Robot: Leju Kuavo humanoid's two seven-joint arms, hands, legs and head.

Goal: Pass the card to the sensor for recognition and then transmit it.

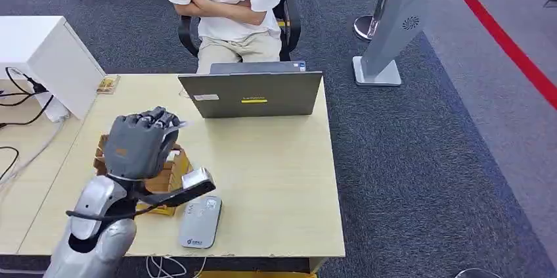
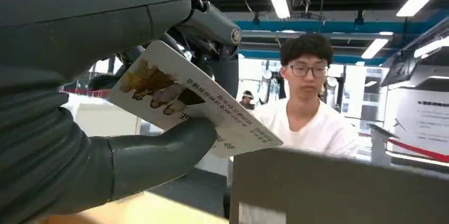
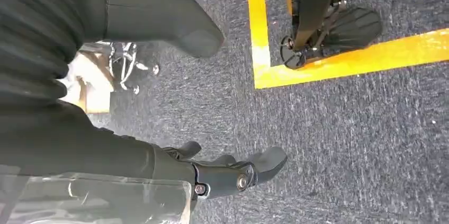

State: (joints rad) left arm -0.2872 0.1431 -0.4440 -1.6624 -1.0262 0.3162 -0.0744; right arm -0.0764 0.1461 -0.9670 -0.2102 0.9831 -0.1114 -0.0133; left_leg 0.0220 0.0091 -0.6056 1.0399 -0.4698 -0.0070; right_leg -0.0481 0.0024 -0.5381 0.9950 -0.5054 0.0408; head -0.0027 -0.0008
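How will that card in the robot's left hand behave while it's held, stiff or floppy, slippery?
The card probably stays stiff: it juts flat past the left hand without drooping. Its printed face looks glossy, so it may slip. Being thin, it is likely light.

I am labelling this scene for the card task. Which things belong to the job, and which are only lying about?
Belong to the job: card, held by the left hand; grey sensor on the table.

Only lying about: laptop, wooden box, cables, white cabinet, grey stand.
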